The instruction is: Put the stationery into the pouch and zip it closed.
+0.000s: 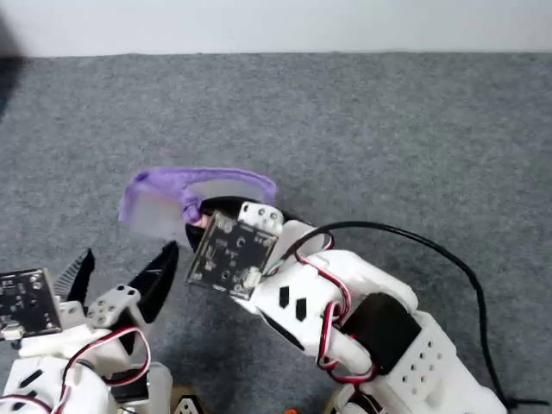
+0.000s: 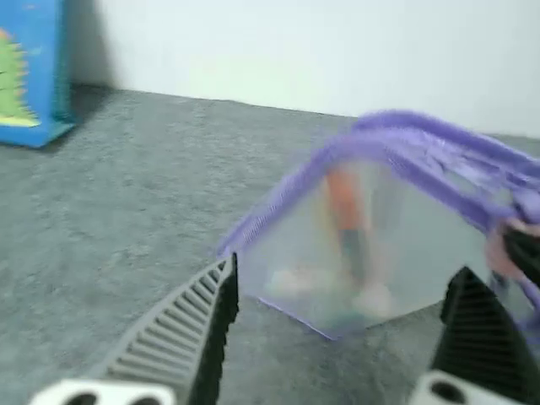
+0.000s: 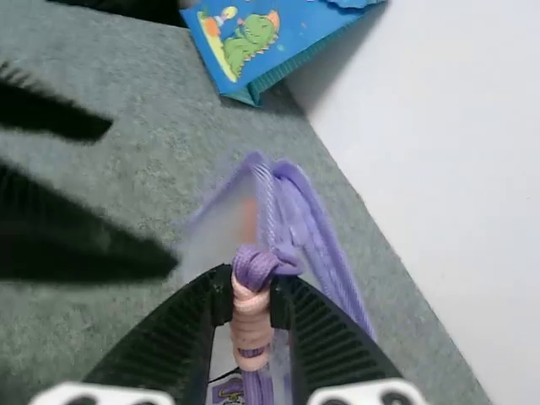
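Observation:
The clear pouch (image 1: 164, 207) with purple zip edging hangs from my right gripper above the grey table. My right gripper (image 1: 200, 216) is near the middle of the pouch's zip edge. In the right wrist view the right gripper (image 3: 251, 283) is shut on the purple-and-pink zip pull (image 3: 251, 314). An orange pen (image 2: 344, 211) and some pale items (image 2: 371, 297) show through the pouch (image 2: 396, 245) wall. My left gripper (image 1: 129, 252) stands open just in front of the pouch and apart from it; its open span (image 2: 346, 270) frames the pouch, with nothing between the fingers (image 2: 211, 329).
A blue box with a green dinosaur picture (image 3: 261, 34) stands by the white wall, also at the far edge (image 2: 29, 72) of the left wrist view. Grey carpet-like table surface (image 1: 388, 129) stretches open behind and right of the pouch. A black cable (image 1: 448, 259) trails from the right arm.

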Tool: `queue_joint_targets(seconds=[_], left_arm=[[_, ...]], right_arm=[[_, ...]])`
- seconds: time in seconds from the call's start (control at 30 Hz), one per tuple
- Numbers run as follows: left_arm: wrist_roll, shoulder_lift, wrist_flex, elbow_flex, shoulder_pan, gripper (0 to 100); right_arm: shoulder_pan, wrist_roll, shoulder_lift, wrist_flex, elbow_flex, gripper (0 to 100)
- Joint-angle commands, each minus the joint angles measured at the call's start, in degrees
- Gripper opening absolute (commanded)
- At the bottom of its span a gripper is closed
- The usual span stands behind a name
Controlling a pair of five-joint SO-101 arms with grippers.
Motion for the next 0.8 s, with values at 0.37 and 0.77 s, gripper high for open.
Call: queue_joint_targets(seconds=[0.37,0.77], left_arm=[[-5.98,0.00,-0.79,-2.95,-1.05,37],[-8.62,0.09,-1.85,1.54,10.02,17]], right_arm=[[-0.13,1.05,-3.56,-2.59,3.60,0.7],[-0.31,0.79,-3.65,-2.86,3.43,0.7]])
